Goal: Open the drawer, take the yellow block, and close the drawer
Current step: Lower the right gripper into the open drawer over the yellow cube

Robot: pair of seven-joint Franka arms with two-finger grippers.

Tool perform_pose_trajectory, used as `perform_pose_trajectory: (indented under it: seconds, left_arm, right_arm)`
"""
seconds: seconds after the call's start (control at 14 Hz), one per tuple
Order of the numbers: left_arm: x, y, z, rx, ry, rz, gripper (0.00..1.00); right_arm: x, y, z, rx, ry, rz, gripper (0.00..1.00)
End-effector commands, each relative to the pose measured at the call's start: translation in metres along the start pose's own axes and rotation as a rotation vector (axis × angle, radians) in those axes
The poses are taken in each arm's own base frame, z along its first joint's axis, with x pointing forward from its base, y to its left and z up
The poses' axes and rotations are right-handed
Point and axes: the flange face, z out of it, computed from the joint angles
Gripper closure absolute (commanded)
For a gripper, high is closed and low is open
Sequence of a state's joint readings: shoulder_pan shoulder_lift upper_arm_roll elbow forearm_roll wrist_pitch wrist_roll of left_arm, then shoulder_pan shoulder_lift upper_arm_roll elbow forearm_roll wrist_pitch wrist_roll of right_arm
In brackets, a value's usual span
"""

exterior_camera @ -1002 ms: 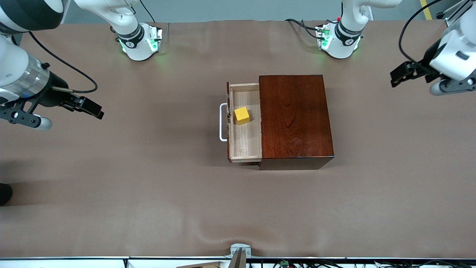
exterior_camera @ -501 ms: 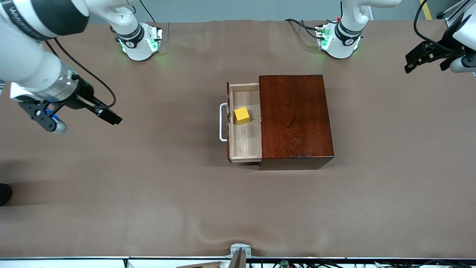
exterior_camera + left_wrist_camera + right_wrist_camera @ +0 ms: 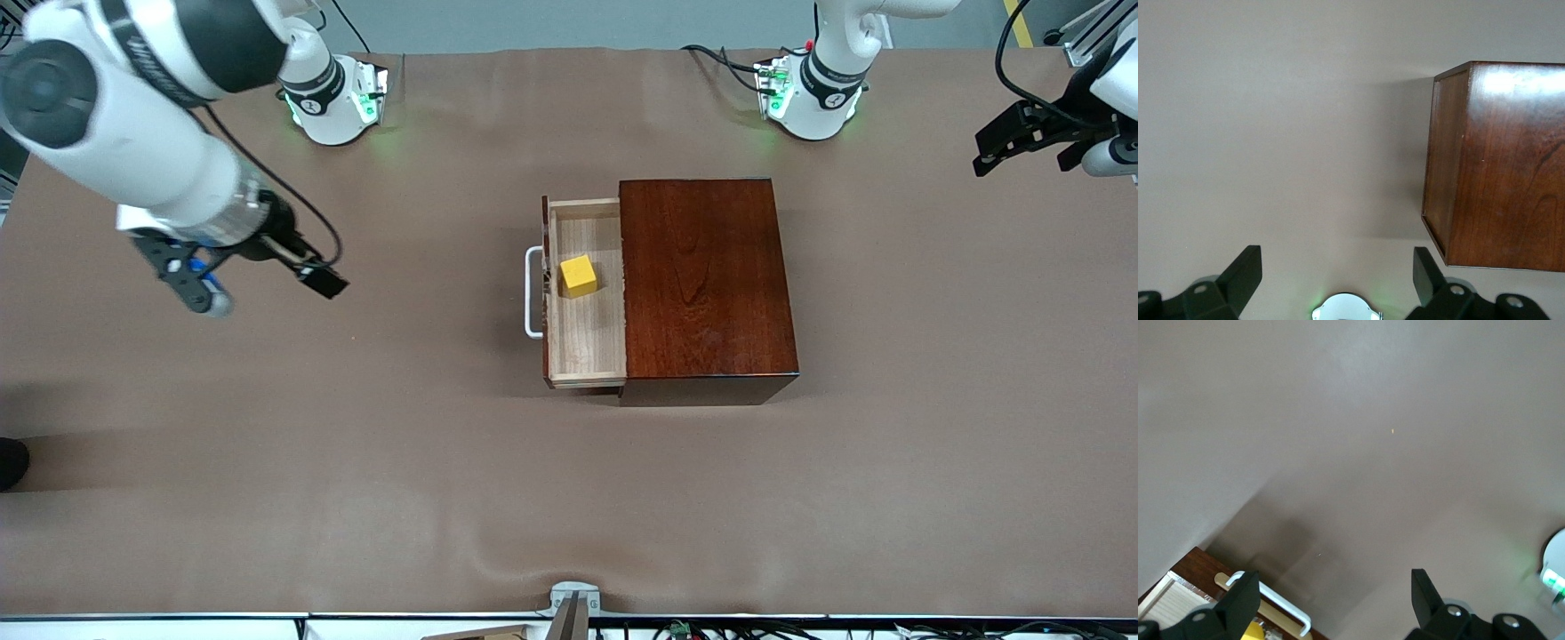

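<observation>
Already the drawer (image 3: 582, 293) stands pulled out, so we see the yellow block (image 3: 579, 276) lying in it. Our right pincer (image 3: 324, 282), spread and empty, hangs over bare counter (image 3: 356, 462) toward the handle (image 3: 532, 293); our left pincer (image 3: 1000, 147), likewise spread and empty, waits.

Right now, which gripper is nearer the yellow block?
Right. The right gripper is over bare table toward the right arm's end, in front of the open drawer holding the yellow block. The left gripper hangs well out toward the left arm's end.
</observation>
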State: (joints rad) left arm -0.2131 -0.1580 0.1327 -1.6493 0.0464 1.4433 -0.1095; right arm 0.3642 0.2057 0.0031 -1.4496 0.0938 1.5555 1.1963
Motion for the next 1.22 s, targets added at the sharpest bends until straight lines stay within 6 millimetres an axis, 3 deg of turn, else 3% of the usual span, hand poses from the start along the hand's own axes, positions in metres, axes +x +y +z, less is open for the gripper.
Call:
perform_pose_trajectory:
  seconds: [0.0, 0.29, 0.57, 0.93, 1.15]
  left_arm:
    - [0.007, -0.018, -0.003, 0.000, 0.003, 0.063, 0.00]
    - [0.017, 0.008, -0.005, 0.010, 0.005, 0.094, 0.00]
    - [0.020, 0.010, 0.001, 0.012, -0.008, 0.087, 0.00]
    - [0.018, 0.016, -0.004, 0.016, 0.002, 0.083, 0.00]
    - [0.018, 0.018, -0.003, 0.016, 0.000, 0.087, 0.00]
  right_arm:
    - [-0.028, -0.027, 0.016, 0.004, 0.004, 0.106, 0.00]
    - [-0.083, -0.068, 0.049, 0.044, 0.015, 0.238, 0.00]
    - [-0.132, -0.095, 0.075, 0.084, 0.014, 0.348, 0.00]
    - [-0.174, -0.116, 0.123, 0.050, 0.009, 0.448, 0.00]
    - [-0.201, -0.129, 0.140, 0.085, -0.043, 0.530, 0.00]
